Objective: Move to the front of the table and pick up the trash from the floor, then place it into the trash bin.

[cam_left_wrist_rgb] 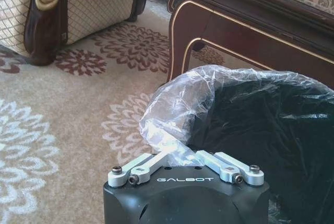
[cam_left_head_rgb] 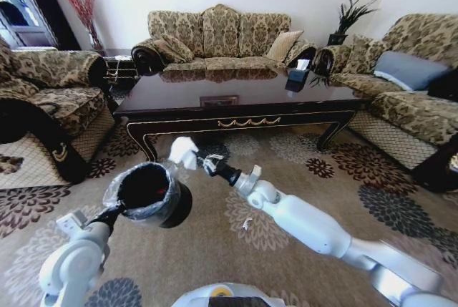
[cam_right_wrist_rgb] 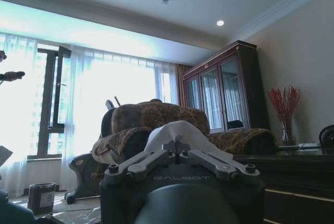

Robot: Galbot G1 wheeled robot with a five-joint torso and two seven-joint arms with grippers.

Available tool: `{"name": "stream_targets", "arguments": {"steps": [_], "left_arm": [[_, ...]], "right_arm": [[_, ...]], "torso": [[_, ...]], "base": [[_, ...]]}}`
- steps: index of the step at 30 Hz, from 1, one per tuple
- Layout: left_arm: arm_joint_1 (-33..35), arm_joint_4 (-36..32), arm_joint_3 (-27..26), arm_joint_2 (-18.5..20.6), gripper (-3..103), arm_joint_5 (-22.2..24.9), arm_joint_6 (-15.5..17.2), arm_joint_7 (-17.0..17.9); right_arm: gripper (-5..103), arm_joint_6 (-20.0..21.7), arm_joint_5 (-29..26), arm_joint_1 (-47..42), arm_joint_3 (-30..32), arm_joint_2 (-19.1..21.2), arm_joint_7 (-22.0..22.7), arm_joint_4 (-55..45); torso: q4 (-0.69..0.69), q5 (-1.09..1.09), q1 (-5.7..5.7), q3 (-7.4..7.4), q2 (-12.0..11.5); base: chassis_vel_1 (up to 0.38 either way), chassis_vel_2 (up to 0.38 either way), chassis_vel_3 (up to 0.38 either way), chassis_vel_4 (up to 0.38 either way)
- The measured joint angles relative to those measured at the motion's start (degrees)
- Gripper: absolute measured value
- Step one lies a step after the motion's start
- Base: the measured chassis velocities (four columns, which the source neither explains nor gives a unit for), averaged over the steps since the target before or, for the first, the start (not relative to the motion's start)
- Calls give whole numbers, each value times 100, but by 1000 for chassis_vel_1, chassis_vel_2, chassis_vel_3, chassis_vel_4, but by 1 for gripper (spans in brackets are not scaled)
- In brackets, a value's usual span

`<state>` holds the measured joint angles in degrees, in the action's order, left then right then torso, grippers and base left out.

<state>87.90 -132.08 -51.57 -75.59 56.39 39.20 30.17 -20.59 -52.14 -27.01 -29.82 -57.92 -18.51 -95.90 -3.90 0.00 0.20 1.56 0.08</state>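
patterned sofas (cam_left_head_rgb: 218,35), white walls, bright windows (cam_right_wrist_rgb: 104,104)

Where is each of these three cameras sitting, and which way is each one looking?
Head view: atop the robot, looking forward and down at floor and table; both arms show.
Left wrist view: on the left arm, facing the trash bin its left gripper holds.
Right wrist view: on the right arm, looking sideways across the room; right gripper pinches the white tissue.
Shared: head and left wrist both show the bin and table.

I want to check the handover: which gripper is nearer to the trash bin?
The left. The left gripper grips the trash bin by its lined rim, holding it off the floor. The right gripper holds the white tissue just beside the bin's rim, apart from it.
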Motion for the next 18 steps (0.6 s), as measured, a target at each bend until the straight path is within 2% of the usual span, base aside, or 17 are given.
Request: {"name": "stream_targets", "arguments": {"steps": [8,12,18], "left_arm": [[-53,180,25,84,3,-16,64,70],[-108,295,30,99,3,-7,66,74],[-128,316,37,78,3,-6,66,57]], "right_arm": [[0,-90,231,306,-510,-483,16,304],[0,-122,292,586,-806,-898,25,490],[0,-126,407,780,-968,-1185,48,661]], "torso": [[1,-1,0,0,0],[0,-1,0,0,0],[1,-1,0,0,0]], "base": [[0,0,0,0],[0,0,0,0],[0,0,0,0]]}}
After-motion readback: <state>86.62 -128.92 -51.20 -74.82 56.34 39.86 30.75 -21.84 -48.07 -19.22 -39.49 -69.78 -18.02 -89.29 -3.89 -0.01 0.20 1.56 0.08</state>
